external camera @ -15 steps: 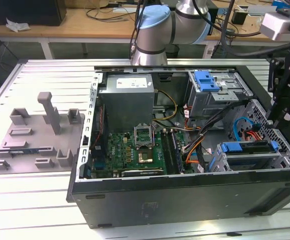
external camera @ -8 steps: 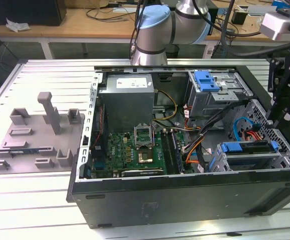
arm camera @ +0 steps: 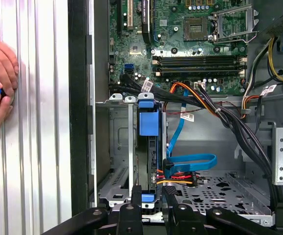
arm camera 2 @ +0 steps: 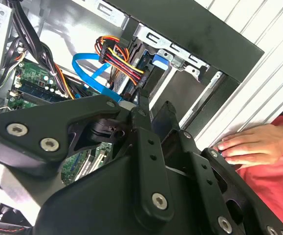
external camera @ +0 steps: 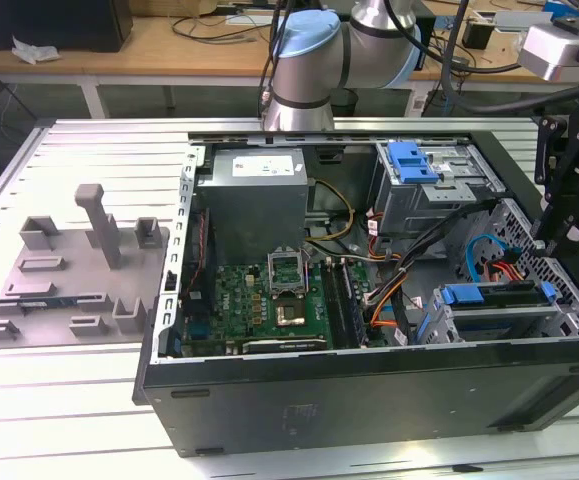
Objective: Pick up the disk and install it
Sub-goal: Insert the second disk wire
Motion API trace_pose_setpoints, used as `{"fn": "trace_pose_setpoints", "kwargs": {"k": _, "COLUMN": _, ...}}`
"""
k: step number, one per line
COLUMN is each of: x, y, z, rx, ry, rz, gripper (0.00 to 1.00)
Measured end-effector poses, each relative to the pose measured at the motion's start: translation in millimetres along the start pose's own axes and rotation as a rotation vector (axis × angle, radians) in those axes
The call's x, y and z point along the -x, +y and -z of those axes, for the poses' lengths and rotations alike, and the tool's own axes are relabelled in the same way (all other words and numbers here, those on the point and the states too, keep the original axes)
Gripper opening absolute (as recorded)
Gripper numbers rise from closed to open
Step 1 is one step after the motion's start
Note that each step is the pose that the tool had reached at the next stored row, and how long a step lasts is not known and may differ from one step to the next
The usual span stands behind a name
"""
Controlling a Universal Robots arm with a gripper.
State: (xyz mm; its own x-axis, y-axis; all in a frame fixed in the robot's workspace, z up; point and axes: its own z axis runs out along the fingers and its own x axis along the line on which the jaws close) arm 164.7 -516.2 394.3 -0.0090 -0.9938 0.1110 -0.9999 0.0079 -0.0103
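Hand on table, second wrist view

A robotics lab or electronics workshop: an opened black desktop computer case lies on a ribbed aluminium worktable, with a cable-strewn wooden bench at 12 o'clock.

Matt black plastic claw; ribbed bare-metal table; matt grey plastic fixture tray.

Little legible text, but white labels on the power supply and cables
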Motion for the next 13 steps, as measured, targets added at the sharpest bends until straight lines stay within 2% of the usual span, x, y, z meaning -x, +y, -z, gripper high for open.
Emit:
{"fn": "trace_pose_setpoints", "kwargs": {"k": 2, "x": 0.4, "y": -0.4, "z": -0.1, "rx": 0.0020, "ry": 0.0012, "rz": 0.000, "gripper": 0.31}}
{"fn": "trace_pose_setpoints", "kwargs": {"k": 3, "x": 2.3, "y": -1.1, "z": 0.3, "rx": 0.0089, "ry": 0.0062, "rz": 0.001, "gripper": 0.31}}
{"fn": "trace_pose_setpoints", "kwargs": {"k": 4, "x": 5.7, "y": -2.4, "z": 0.7, "rx": 0.0193, "ry": 0.0110, "rz": 0.003, "gripper": 0.31}}
{"fn": "trace_pose_setpoints", "kwargs": {"k": 5, "x": 12.2, "y": -4.6, "z": 1.3, "rx": 0.0334, "ry": 0.0176, "rz": 0.005, "gripper": 0.31}}
{"fn": "trace_pose_setpoints", "kwargs": {"k": 7, "x": 12.7, "y": -11.0, "z": 1.3, "rx": 0.0570, "ry": 0.0192, "rz": 0.009, "gripper": 0.31}}
{"fn": "trace_pose_setpoints", "kwargs": {"k": 8, "x": 12.7, "y": -15.6, "z": 1.2, "rx": 0.0760, "ry": 0.0205, "rz": 0.011, "gripper": 0.31}}
{"fn": "trace_pose_setpoints", "kwargs": {"k": 9, "x": 13.8, "y": -26.8, "z": 1.2, "rx": 0.1127, "ry": 0.0268, "rz": 0.015, "gripper": 0.31}}
{"fn": "trace_pose_setpoints", "kwargs": {"k": 10, "x": 15.1, "y": -33.5, "z": 1.1, "rx": 0.1407, "ry": 0.0431, "rz": 0.018, "gripper": 0.31}}
{"fn": "trace_pose_setpoints", "kwargs": {"k": 11, "x": 17.5, "y": -38.6, "z": 1.0, "rx": 0.1646, "ry": 0.0666, "rz": 0.020, "gripper": 0.31}}
{"fn": "trace_pose_setpoints", "kwargs": {"k": 12, "x": 24.0, "y": -40.0, "z": 0.2, "rx": 0.1811, "ry": 0.0783, "rz": 0.021, "gripper": 0.31}}
{"fn": "trace_pose_setpoints", "kwargs": {"k": 13, "x": 26.7, "y": -40.0, "z": -0.6, "rx": 0.1892, "ry": 0.0784, "rz": 0.022, "gripper": 0.31}}
